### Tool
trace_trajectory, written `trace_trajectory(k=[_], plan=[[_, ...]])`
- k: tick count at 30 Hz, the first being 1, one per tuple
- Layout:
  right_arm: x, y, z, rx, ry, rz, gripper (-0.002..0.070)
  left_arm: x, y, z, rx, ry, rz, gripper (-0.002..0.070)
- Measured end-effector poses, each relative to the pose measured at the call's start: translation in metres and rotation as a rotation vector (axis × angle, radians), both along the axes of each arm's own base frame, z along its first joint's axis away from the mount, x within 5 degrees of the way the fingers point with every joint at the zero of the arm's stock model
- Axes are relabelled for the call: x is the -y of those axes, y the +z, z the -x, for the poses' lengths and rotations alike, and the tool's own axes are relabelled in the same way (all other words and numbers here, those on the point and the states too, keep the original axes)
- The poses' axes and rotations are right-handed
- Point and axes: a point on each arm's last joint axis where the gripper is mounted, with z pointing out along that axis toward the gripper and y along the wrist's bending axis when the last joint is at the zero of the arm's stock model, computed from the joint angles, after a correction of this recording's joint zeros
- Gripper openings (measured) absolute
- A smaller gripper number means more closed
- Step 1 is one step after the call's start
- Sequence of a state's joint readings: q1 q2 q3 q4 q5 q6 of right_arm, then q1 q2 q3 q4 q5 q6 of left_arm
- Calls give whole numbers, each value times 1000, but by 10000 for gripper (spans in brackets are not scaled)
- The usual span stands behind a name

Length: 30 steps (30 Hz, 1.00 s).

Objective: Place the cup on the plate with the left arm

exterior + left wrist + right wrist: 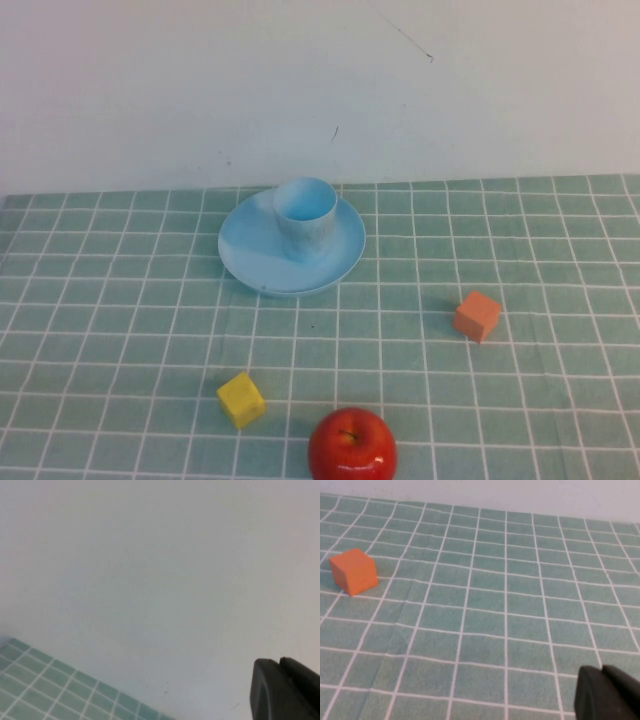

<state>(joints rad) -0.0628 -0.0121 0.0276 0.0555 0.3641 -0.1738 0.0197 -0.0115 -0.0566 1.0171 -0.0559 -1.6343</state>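
The left gripper [285, 690] shows only as a dark tip at the edge of its own wrist view, fingers pressed together on nothing, aimed at the white wall [160, 580] with a corner of the green checked tablecloth [30, 685] below it. It appears nowhere in the high view, so it is well apart from the plate. The right gripper [607, 695] is likewise a dark tip low over the cloth; its fingers are together on nothing. An orange cube [353, 571] lies on the cloth well away from it.

Taking the plate [250, 250] as the landmark: the cup [305, 217] stands upright on it, mouth up, set toward the wall side of its middle. The orange cube sits to the plate's right and nearer the robot. A yellow cube [241, 399] lies well in front of the plate, on the robot's side. A red apple [351, 446] rests just right of that cube, nearer still to the robot.
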Motion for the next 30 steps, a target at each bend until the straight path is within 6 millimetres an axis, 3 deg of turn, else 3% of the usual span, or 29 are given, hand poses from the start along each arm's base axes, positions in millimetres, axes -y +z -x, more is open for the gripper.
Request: trace_trajectory(k=[5, 11, 15, 21, 25, 30], plan=[[0, 0, 0, 0, 0, 0, -2, 10, 12, 3, 137, -99, -48, 0], [0, 0, 0, 0, 0, -2, -2, 14, 31, 13, 393, -54, -366, -1], [0, 0, 0, 0, 0, -2, -2, 11, 17, 6, 234, -89, -399, -1], [0, 0, 0, 0, 0, -2, -2, 8, -24, -1, -180, -151, -398, -1], [0, 0, 0, 0, 0, -2, -2, 4, -43, -4, -275, -91, -390, -1], [0, 0, 0, 0, 0, -2, -2, -1, -47, -4, -291, 3, -368, -1]])
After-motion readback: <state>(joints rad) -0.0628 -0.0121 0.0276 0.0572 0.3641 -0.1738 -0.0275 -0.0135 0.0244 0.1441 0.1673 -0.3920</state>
